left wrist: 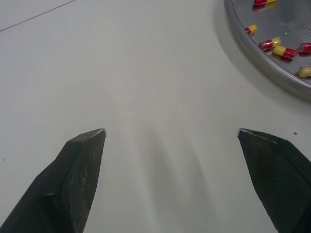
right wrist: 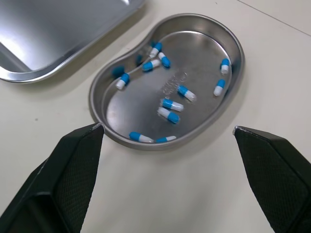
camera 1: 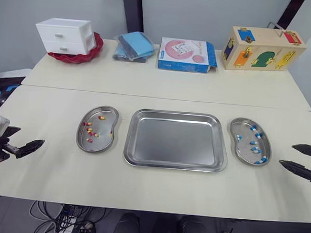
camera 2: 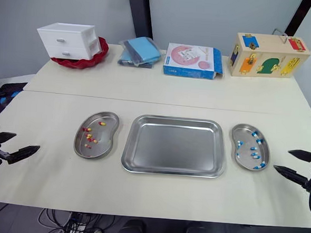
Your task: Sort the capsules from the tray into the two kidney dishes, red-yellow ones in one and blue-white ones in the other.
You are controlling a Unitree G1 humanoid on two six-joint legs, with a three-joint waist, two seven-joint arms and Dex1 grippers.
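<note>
1. Tray [camera 1: 175, 139]: steel, rectangular, at the centre of the front tabletop [camera 1: 156, 188], set between the two kidney dishes.
2. Left kidney dish [camera 1: 105, 133]: steel, just beside the tray on the robot's left. It holds the red-yellow capsules [camera 1: 89, 133], lying loose and mostly along the side away from the tray.
3. Right kidney dish [camera 1: 242, 146]: steel, just beside the tray on the robot's right. It holds the blue-white capsules [camera 1: 254, 150], scattered over its floor.
4. Left pincer [camera 1: 32, 135]: fingers spread wide and holding nothing, over bare tabletop near the left kidney dish, apart from its rim.
5. Right pincer [camera 1: 286, 154]: fingers spread wide and holding nothing, just outside the right kidney dish and pointing towards it.
6. Rear tabletop, left to right:
   - white drawer unit [camera 1: 65, 35] standing on a red dish [camera 1: 93, 50]
   - blue folded cloth [camera 1: 134, 45]
   - blue-and-pink box [camera 1: 184, 55]
   - wooden latch box [camera 1: 261, 48]
</note>
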